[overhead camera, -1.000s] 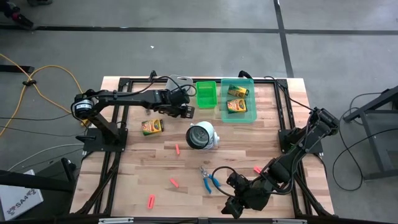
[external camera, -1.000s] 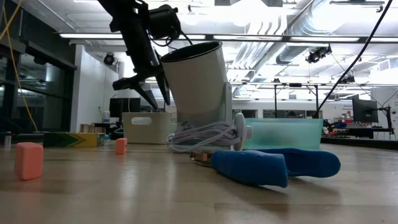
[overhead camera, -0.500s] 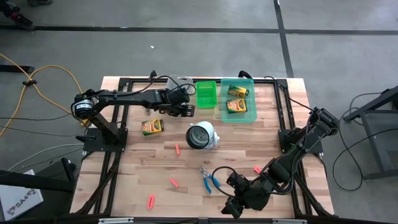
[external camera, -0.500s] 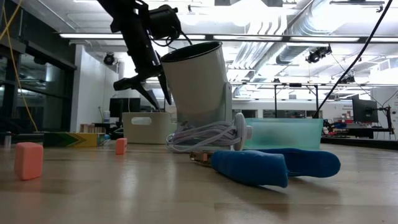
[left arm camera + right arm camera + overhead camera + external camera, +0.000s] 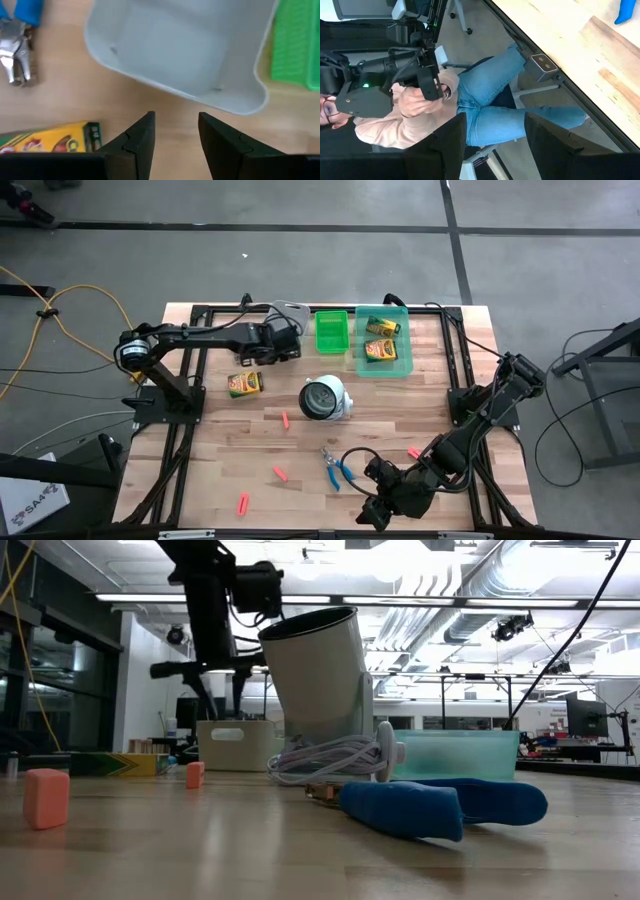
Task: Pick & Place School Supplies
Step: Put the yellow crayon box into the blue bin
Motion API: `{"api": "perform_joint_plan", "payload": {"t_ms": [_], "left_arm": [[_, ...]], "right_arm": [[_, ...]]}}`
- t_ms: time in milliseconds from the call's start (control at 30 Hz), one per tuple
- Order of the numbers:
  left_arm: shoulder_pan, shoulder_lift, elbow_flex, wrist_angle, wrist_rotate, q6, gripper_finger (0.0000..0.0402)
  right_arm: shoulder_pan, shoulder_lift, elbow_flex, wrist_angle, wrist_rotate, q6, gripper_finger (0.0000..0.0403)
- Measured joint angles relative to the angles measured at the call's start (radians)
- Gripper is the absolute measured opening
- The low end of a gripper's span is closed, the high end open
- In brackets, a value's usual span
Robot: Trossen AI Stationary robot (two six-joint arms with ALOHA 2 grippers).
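Seen from above, a pale wooden table [image 5: 300, 490] fills the middle of the frame. The left gripper [image 5: 283, 347] hovers in the upper middle, beside a pale grey plastic bin [image 5: 290, 311]; its two dark fingers [image 5: 140, 137] stand apart and hold nothing. The closest school supply is a small green-and-yellow crayon box [image 5: 245, 384], lying flat below and slightly left of that gripper, near but not touching, with its long side running roughly left to right. The left arm [image 5: 200, 338] reaches in almost level from the left edge, so it looks much better placed for this box. Two more crayon boxes [image 5: 380, 338] already sit in a teal bin [image 5: 404, 366] at upper right. Small blue-handled pliers [image 5: 337, 469] and short red-pink stubs [image 5: 280, 473] lie scattered in the lower half. The right gripper [image 5: 372, 514] waits folded at the bottom edge, its fingers apart and empty, pointing off the table toward a seated person [image 5: 470, 115].
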Motion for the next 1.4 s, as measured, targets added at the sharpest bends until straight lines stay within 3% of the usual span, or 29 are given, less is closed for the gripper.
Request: {"api": "perform_joint_plan", "payload": {"t_ms": [400,633,900,1400], "left_arm": [[-0.083,0.000,0.000,-0.145,0.019,-0.275,0.0145],[-0.123,0.065,0.000,-0.199,0.054,-0.403,0.0145],[-0.119,0.167,0.006,-0.193,0.102,-0.428,0.0145],[-0.119,0.207,0.008,-0.228,0.105,-0.484,0.0145]], "right_arm": [[0.000,0.000,0.000,0.000,0.000,0.000,0.0189],[0.000,0.000,0.000,0.000,0.000,0.000,0.0189],[0.000,0.000,0.000,0.000,0.000,0.000,0.0189],[0.000,0.000,0.000,0.000,0.000,0.000,0.0189]]}}
